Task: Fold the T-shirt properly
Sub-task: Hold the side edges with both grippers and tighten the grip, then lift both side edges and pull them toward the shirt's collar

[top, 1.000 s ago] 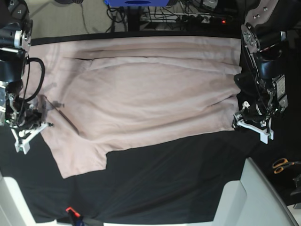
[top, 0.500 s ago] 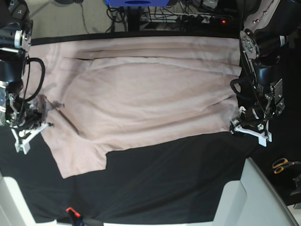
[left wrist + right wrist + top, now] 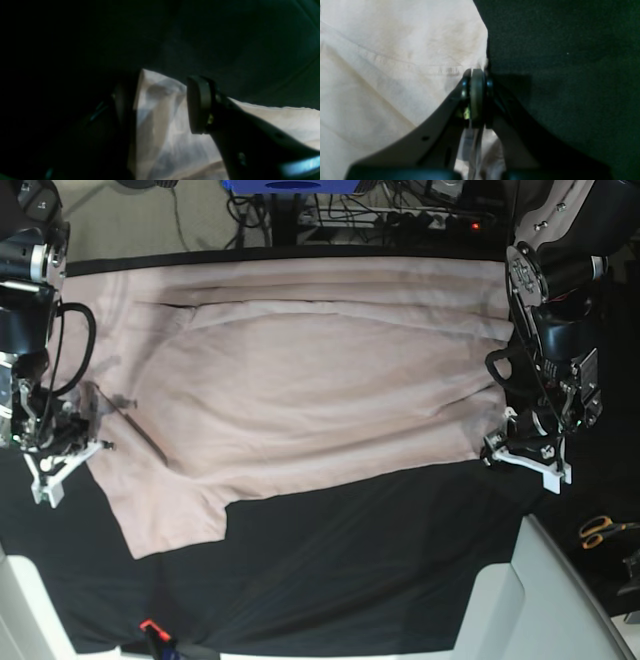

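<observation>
Two hands: right hand (image 3: 477, 100) clenched on pale pink cotton T-shirt (image 3: 320, 380) edge; left hand (image 3: 160, 105) released astride hem corner — I'd pinch deep b4 lifting.

Left wrist view underexposed, left half nearly black; left claw (image 3: 160, 105) one finger (image 3: 123, 105) lost in shadow. T-shirt (image 3: 300, 380) corner under that claw hidden in base view. Right claw (image 3: 477, 96) base cut off by bottom edge. Scissors (image 3: 603, 530) small, partly cropped.
</observation>
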`<state>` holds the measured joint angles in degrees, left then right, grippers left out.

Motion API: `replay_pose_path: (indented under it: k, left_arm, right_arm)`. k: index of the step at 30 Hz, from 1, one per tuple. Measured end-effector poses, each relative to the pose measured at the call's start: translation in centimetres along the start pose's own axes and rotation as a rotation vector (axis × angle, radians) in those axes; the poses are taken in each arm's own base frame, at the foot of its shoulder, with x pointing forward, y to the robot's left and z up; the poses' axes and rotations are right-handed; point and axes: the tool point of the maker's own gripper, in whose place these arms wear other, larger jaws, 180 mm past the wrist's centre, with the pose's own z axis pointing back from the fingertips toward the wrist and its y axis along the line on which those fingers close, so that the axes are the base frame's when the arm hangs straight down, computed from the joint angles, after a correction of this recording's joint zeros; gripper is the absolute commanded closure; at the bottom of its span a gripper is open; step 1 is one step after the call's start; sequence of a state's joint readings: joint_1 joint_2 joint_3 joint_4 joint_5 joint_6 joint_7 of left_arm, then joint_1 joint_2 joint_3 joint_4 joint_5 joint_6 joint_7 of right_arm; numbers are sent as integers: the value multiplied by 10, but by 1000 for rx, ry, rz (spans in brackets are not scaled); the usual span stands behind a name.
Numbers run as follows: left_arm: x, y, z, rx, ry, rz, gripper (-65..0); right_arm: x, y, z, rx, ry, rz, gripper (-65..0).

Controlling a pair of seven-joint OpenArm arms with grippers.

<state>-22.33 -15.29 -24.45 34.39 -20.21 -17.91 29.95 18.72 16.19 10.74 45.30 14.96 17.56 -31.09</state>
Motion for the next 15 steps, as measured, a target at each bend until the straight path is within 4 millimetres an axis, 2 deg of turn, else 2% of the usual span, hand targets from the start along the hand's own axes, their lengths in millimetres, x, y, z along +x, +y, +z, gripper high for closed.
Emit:
replay_pose_path:
  k: [3, 15]
  left_arm:
    - [-4, -8, 0, -51, 8, -26, -334]
    - [-4, -8, 0, -53, 9, -16, -329]
  right_arm:
    - [0, 0, 0, 0, 0, 0, 0]
    - [1, 0, 0, 0, -3, 0, 0]
